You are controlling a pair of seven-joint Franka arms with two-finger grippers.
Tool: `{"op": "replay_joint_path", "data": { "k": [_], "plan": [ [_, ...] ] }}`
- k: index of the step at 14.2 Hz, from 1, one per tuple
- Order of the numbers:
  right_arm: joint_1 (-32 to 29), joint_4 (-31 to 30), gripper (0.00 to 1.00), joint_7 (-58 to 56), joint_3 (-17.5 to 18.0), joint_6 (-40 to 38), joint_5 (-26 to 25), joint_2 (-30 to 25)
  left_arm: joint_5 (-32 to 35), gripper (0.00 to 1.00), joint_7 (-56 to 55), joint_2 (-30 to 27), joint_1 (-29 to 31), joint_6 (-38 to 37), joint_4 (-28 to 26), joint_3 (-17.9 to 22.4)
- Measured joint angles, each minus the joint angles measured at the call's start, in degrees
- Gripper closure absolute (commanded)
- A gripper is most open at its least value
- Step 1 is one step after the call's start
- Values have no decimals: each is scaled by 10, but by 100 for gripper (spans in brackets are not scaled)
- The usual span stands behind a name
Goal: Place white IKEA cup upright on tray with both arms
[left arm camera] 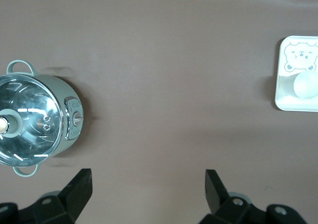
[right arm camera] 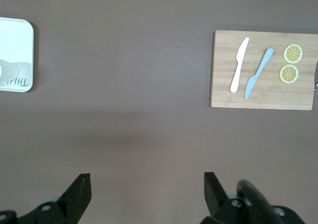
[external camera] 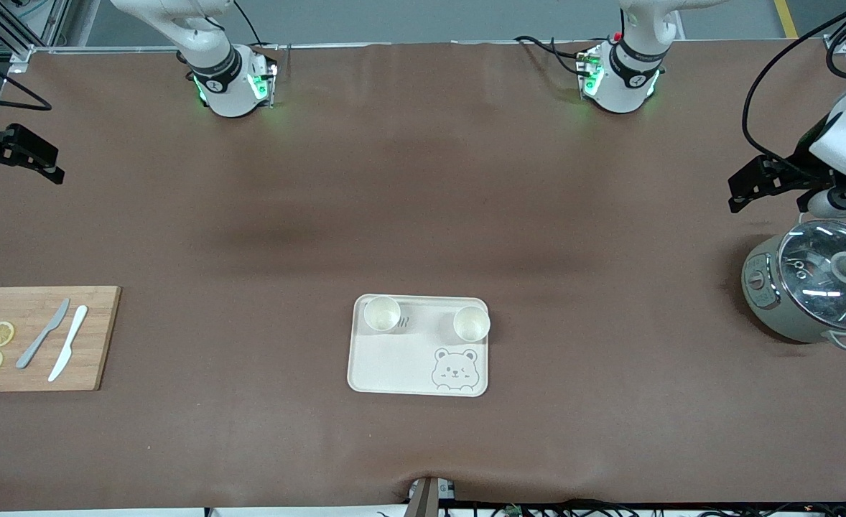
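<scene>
1. Key relation, front view: the tray (external camera: 408, 366) sits mid-counter. It lies at approx 8 o'clock from the left tool (external camera: 746, 188) and approx 4 o'clock from the right tool (external camera: 46, 164), well apart from both.
2. Two white cups are on the tray, both upright w/ mouths up. One (external camera: 382, 314) is at the tray's 11 o'clock corner, the other (external camera: 471, 323) at its 1 o'clock corner.
3. Nearer arm: the 1 o'clock cup is twd the left arm's end, the 11 o'clock cup twd the right arm's.
4. Left tool (left arm camera: 148, 177): fingers spread wide, holding nothing, over bare counter by the lidded pot (external camera: 814, 291).
5. Right tool (right arm camera: 147, 180): also spread wide and empty, over counter near the cutting board (external camera: 42, 305).
6. Judgement: placement looks done. Both arms wait, and no grasp looks needed.
</scene>
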Motion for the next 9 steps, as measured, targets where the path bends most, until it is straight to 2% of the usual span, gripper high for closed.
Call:
{"op": "replay_joint_path", "data": {
  "k": [9],
  "plan": [
    [0,0,0,0,0,-1,7,0,0,0,-5,2,0,0,0,-1]
  ]
}}
